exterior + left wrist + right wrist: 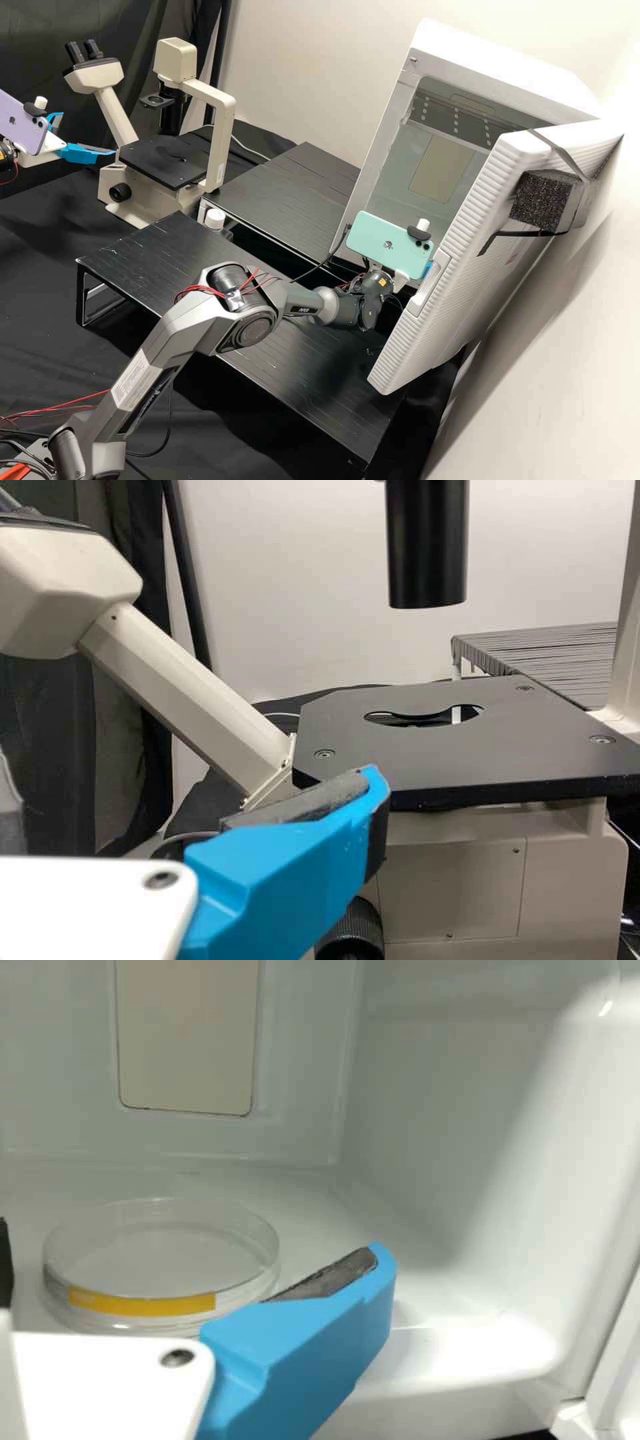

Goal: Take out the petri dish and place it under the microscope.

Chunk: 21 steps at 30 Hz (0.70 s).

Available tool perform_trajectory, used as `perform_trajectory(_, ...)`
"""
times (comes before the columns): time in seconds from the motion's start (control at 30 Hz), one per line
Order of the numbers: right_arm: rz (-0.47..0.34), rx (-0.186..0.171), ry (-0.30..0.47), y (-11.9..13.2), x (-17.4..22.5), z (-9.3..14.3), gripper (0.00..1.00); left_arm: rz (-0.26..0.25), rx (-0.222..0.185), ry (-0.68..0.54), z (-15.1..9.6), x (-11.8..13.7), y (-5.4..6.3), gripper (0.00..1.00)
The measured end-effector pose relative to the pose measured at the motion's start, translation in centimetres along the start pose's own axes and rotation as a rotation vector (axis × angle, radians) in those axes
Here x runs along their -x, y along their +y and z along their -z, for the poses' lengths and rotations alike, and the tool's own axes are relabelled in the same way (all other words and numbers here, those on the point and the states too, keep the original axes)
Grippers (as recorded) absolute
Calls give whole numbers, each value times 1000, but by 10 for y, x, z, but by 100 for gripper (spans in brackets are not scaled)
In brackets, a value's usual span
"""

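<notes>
Dish: the clear round petri dish with a yellow label lies flat inside the white ribbed cabinet, just ahead of my blue-fingered right gripper; no long axis to match.
Right gripper: nearer, spread, unloaded; should advance astride the dish.
Left gripper: apart, beside the flat black microscope stage.

The petri dish looks glossy; the microscope stage, matt metal.
</notes>
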Motion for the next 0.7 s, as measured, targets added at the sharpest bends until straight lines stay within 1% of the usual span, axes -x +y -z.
perform_trajectory(0.7, 7, 0, 7, -3, -2, 4, 0, 0, 0, 0, 0, 0, 0, 100)
